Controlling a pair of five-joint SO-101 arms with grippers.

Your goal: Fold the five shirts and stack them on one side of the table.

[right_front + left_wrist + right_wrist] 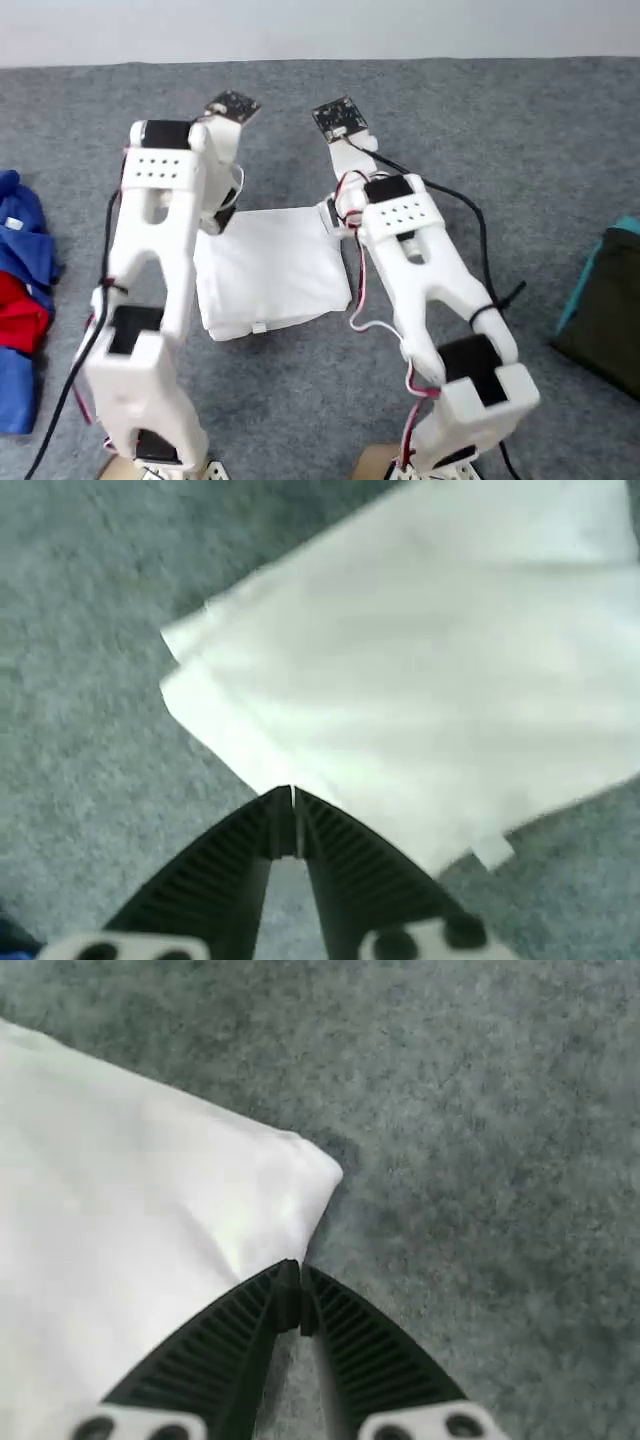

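One white shirt point(270, 270) lies folded into a rough square in the middle of the table point(520, 130), between my two arms. I judge the step in hand to be finishing this fold or carrying the bundle off to one side.

The left gripper point(291, 798) has its jaws pressed tip to tip right at the shirt's edge on its side. The right gripper point(297, 1268) is likewise closed, with its tips just beside a rounded corner of the cloth. From either wrist view I cannot tell whether fabric is pinched between the tips or whether they merely rest against it.

To do this well, I want to confirm a hold before I lift. If the cloth does not rise with the tips, I should open, press down into the layers and close over all of them, not just the top one. Both arms need to travel together at one height, or the square will skew and the folds will slide apart. A small tab point(492, 852) pokes out at one edge, and I would tuck it under.

Blue cloth point(20, 230) and a red shirt point(18, 312) sit heaped at the left edge, and a dark garment point(608, 305) lies at the right edge. I would choose the stacking side with those in mind.
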